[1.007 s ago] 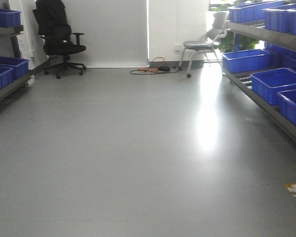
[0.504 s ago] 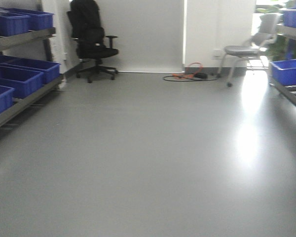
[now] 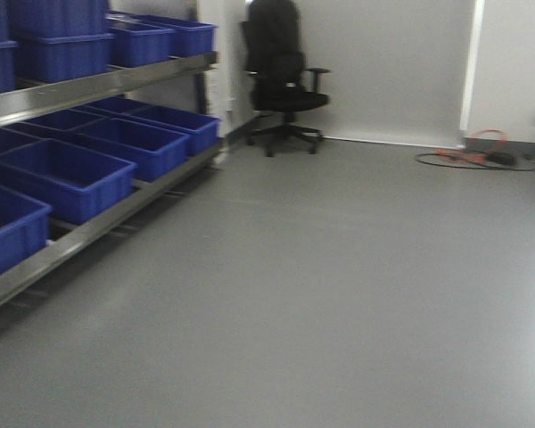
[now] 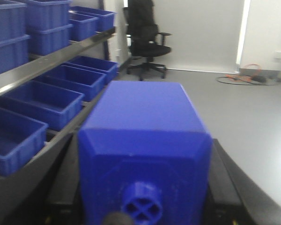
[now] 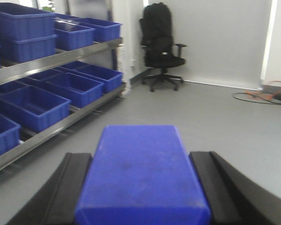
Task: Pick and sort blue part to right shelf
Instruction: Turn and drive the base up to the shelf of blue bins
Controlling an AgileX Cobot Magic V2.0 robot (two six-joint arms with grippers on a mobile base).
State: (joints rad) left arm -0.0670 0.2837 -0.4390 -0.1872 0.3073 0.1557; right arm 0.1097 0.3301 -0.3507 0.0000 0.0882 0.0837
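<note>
Holding the blue part (image 5: 140,178) in the right gripper (image 5: 140,157), jaws closed against its flat sides, cap end out of view; left gripper (image 4: 145,140) clamped on a bevelled blue block (image 4: 145,117) with a small round knob. Both hover over grey floor (image 3: 339,294); steel rack (image 3: 98,85) of blue bins (image 3: 71,178) to the left.

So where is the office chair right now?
Front view, upper middle: the office chair stands by the far wall, just past the end of the rack on the left.
</note>
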